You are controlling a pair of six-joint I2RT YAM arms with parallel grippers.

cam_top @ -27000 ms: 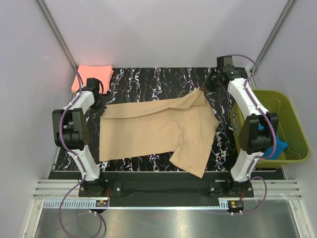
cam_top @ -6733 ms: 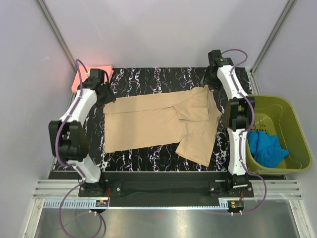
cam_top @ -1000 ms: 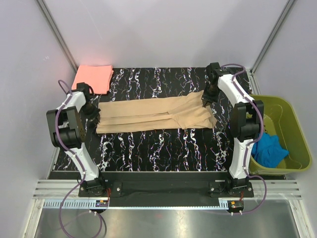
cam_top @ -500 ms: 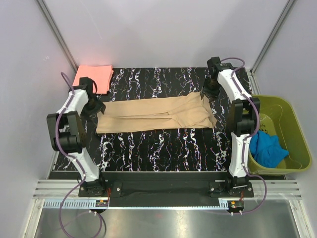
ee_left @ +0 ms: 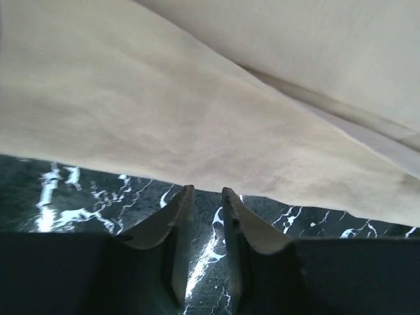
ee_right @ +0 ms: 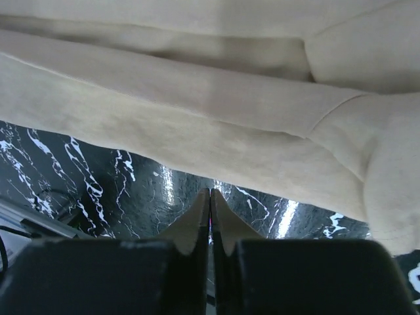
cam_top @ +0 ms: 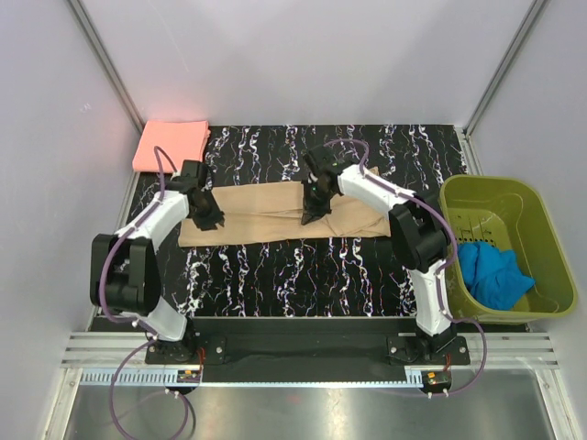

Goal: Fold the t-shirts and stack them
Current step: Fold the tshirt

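Note:
The tan-beige t-shirt lies folded into a long narrow strip across the middle of the black marble table. The salmon-pink t-shirt lies folded at the far left corner. My left gripper sits over the strip's left part; in the left wrist view the left gripper is slightly open and empty at the near edge of the tan cloth. My right gripper is over the strip's middle; in the right wrist view the right gripper is shut and empty just short of the cloth's edge.
An olive-green plastic basket stands off the table's right side with a blue cloth inside. Grey walls and metal posts enclose the table at the back and sides.
The right gripper has swung left from the shirt's right end to its middle. The left gripper has moved right and nearer, onto the strip's left part. The shirt stays folded lengthwise.

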